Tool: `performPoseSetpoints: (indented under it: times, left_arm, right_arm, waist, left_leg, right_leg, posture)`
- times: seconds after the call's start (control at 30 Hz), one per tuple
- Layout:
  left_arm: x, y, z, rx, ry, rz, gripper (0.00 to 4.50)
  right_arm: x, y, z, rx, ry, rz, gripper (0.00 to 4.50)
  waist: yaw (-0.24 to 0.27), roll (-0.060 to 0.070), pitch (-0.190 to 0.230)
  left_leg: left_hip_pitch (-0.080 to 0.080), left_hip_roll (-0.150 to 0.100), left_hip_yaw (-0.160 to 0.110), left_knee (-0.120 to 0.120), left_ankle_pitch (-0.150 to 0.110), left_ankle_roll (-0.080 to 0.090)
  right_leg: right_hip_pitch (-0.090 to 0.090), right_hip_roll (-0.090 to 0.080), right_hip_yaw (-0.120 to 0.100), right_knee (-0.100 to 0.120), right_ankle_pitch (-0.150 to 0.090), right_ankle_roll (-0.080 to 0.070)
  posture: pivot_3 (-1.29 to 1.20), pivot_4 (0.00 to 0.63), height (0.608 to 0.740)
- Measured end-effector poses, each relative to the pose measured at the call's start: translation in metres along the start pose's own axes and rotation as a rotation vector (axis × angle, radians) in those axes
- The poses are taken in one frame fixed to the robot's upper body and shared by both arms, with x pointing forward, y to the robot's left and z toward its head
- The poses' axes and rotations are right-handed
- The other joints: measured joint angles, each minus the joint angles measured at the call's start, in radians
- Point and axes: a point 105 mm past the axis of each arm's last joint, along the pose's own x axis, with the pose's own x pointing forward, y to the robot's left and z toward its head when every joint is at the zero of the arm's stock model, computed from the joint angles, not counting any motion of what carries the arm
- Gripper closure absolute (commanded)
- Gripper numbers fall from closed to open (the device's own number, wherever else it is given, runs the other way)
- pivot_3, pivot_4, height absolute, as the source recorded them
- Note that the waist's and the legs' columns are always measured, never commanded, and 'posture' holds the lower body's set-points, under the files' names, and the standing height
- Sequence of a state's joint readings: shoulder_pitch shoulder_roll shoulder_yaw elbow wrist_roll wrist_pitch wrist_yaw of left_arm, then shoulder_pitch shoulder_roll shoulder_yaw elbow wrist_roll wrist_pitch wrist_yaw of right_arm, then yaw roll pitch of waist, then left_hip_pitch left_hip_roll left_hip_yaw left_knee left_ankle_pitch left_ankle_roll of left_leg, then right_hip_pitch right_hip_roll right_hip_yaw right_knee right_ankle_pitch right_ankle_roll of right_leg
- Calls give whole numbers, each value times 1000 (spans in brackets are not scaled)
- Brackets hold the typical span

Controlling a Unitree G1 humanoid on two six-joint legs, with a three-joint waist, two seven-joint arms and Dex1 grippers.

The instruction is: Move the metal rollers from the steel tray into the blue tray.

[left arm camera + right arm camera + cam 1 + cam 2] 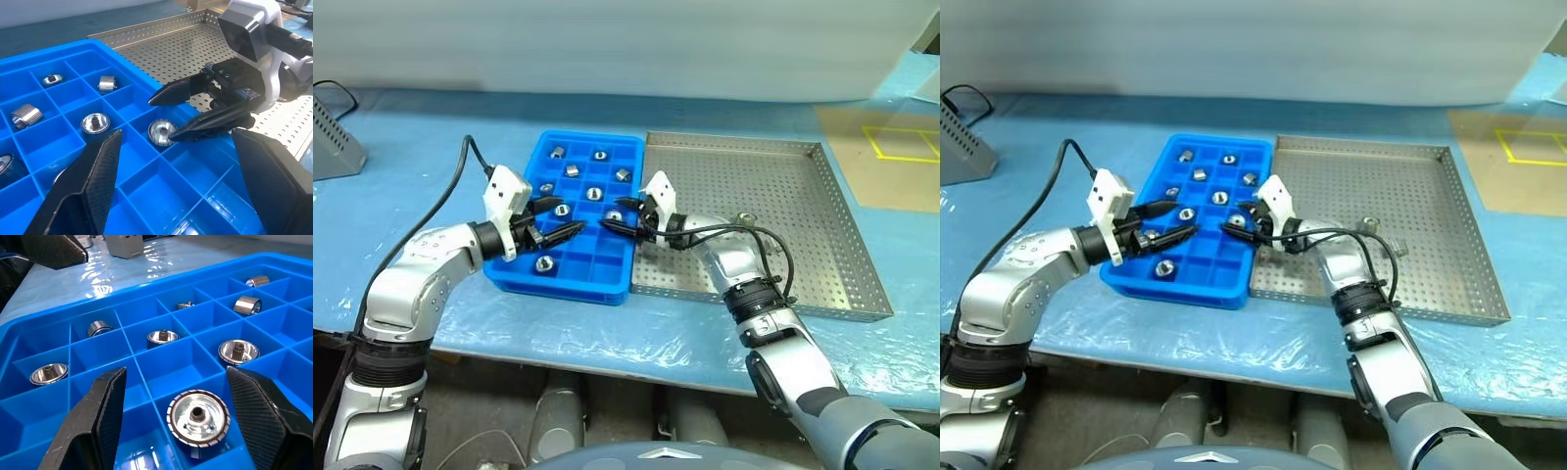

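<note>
Your right gripper (619, 217) stands apart over the blue tray (570, 279), with one roller (198, 417) lying in the compartment beneath it. Lift straight up so no finger catches it. The left gripper (553, 223) is wide and empty. One roller (746, 217) waits in the steel tray (847, 235).

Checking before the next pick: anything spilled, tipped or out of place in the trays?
Nothing spilled or damaged. In the blue tray, some metal rollers lie on their sides while others stand on end. One more small piece, likely a roller, sits in the steel tray.
</note>
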State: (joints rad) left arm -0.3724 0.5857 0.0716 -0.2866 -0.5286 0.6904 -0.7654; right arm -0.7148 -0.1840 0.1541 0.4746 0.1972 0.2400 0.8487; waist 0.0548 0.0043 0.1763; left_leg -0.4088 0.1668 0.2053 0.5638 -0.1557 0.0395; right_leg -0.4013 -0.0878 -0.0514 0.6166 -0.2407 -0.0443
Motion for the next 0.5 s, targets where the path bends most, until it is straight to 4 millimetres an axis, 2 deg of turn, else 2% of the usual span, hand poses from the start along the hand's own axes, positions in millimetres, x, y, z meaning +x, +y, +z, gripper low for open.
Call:
performPoseSetpoints:
  times: [0.13, 0.23, 0.27, 0.33, 0.4, 0.5]
  left_arm:
    - [11, -7, -1, -12, 3, -59, 715]
    - [21, -14, 0, -14, 2, -115, 715]
    - [23, -15, 1, -14, -4, -128, 715]
    - [27, -15, 1, -16, -4, -141, 715]
    - [32, -19, -1, -28, -9, -167, 715]
    - [37, -24, -5, -43, -3, -198, 715]
  right_arm:
    - [-27, -27, 8, -2, -8, -124, 1369]
    - [-70, -41, 30, 11, -64, -138, 1369]
    - [-86, -46, 31, -4, -52, -152, 1369]
    - [-113, -55, 24, -16, -3, -201, 1369]
    - [-141, -65, 3, 22, 60, -284, 1369]
    - [-170, -80, -13, 68, 94, -399, 1369]
  waist:
    - [0, 0, 0]
    - [-2, 0, 0]
    - [-3, 0, 0]
    - [-10, 0, 0]
    - [-14, 0, 0]
    - [-31, 0, 0]
  left_leg:
    - [0, 0, 0, 0, 0, -1]
    - [-1, 0, 0, 1, 0, 0]
    - [-1, 0, 0, 0, 0, 0]
    - [0, 0, 0, 0, 0, 0]
    - [0, 0, 0, 0, 0, 1]
    - [0, 1, 1, 1, 0, 1]
  right_leg:
    - [0, 0, 0, 1, 0, 0]
    - [0, 0, 0, 0, 0, 0]
    - [0, 0, 1, -1, 0, 0]
    - [0, 0, 0, -1, 0, 0]
    - [0, 1, 1, -1, 0, 0]
    - [0, 1, 1, 0, 0, 0]
  posture:
    - [-116, 150, 740]
    - [-139, 150, 740]
    - [-151, 150, 740]
    - [-169, 150, 740]
    - [-189, 150, 740]
    - [-214, 150, 740]
